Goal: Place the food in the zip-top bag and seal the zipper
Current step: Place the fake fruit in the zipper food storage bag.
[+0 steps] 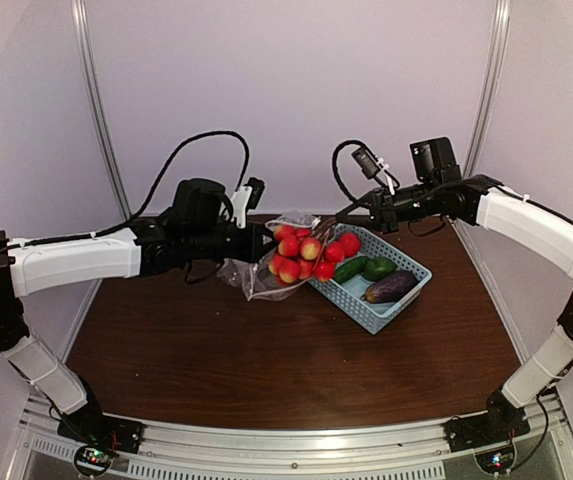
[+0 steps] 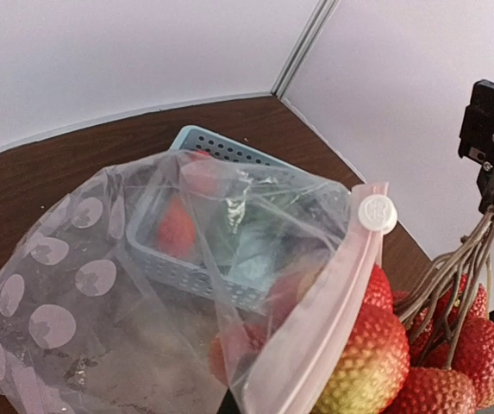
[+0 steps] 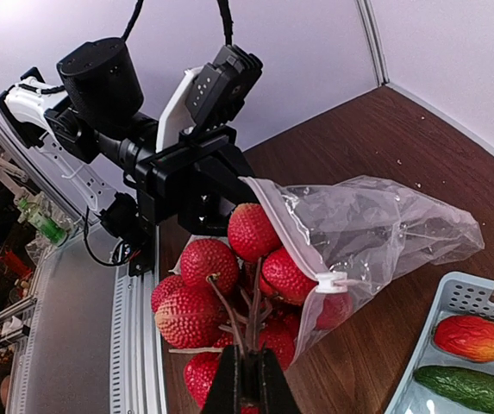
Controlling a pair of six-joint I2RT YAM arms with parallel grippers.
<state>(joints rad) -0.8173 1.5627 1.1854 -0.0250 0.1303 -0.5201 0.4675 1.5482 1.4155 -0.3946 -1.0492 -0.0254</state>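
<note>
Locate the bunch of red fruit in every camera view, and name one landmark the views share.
Top external: the bunch of red fruit is at centre, between the arms, just left of the blue basket.
Left wrist: lower right corner, beside the mouth of the zip-top bag.
Right wrist: lower centre-left, its stems in the right gripper.
Shared landmark: the blue basket, visible in all three.

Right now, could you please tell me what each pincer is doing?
Left pincer: closed on the bag edge.
Right pincer: closed on the fruit bunch stems.
</note>
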